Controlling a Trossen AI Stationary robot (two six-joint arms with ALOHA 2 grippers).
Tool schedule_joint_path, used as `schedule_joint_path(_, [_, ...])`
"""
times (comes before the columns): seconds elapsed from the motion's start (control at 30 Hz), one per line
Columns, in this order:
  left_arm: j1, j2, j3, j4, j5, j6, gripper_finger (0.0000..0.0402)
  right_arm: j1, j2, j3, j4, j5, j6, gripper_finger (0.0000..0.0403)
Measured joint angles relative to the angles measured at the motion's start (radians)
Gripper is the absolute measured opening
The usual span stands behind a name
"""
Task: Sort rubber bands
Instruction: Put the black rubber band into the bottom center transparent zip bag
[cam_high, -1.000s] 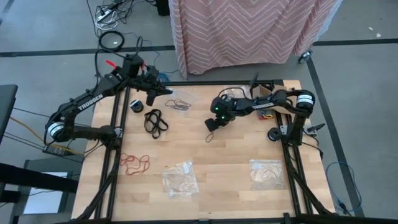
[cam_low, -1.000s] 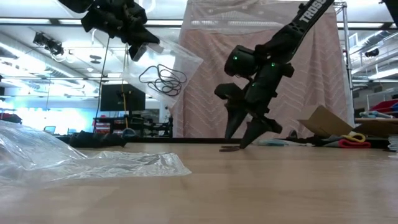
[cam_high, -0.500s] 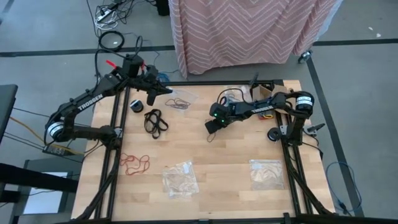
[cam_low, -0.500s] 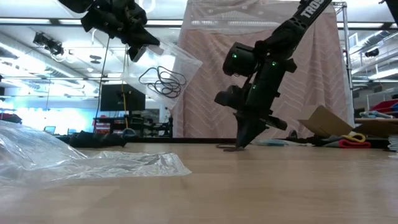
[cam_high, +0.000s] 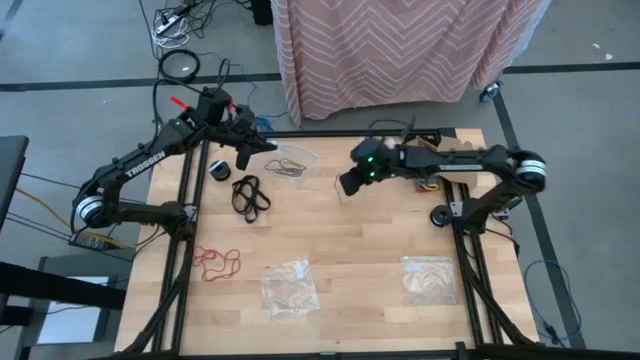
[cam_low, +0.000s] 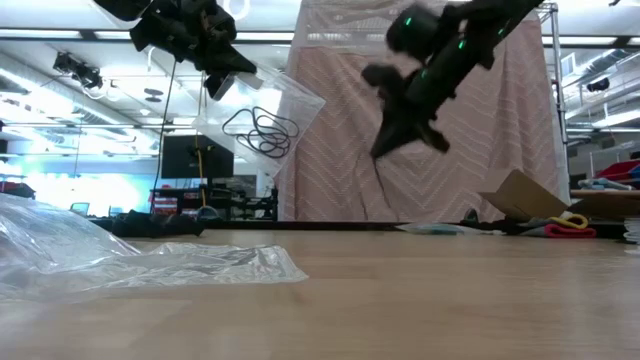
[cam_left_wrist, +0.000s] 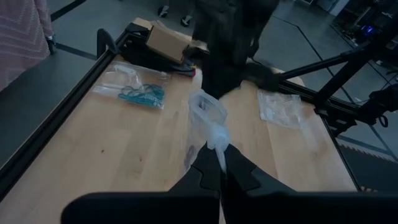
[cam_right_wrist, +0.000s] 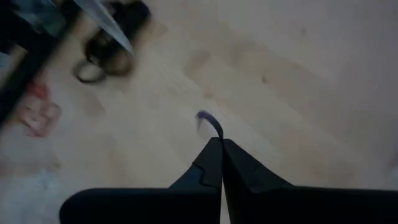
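High view: right gripper (cam_high: 346, 186), closed on one dark rubber band (cam_right_wrist: 211, 124), hangs mid-bench. Left gripper (cam_high: 268, 145), pinching a clear bag (cam_low: 262, 115), waits at the far edge. Black cluster (cam_high: 250, 194) and red cluster (cam_high: 216, 261) remain unsorted.

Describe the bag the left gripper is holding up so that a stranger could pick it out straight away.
Start at the table's far-left corner, where the left gripper hangs shut above the wood. Pinched in it by one edge is a clear plastic bag with dark rubber bands inside. The other clear bags lie flat on the table; this is the only one hanging in the air.
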Motion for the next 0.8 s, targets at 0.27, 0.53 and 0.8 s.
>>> schedule_joint_path(0.27, [-0.001, 0.005, 0.0, 0.004, 0.003, 0.003, 0.0, -0.027, -0.182, 0.028, -0.007, 0.009, -0.037, 0.0])
schedule_joint_path(0.53, [-0.034, 0.061, 0.0, 0.003, 0.007, 0.003, 0.0, -0.045, -0.228, 0.161, -0.01, 0.046, -0.108, 0.0])
schedule_joint_path(0.8, [-0.095, 0.125, 0.0, 0.069, 0.007, -0.009, 0.0, -0.045, -0.229, 0.288, -0.009, 0.062, -0.189, 0.0])
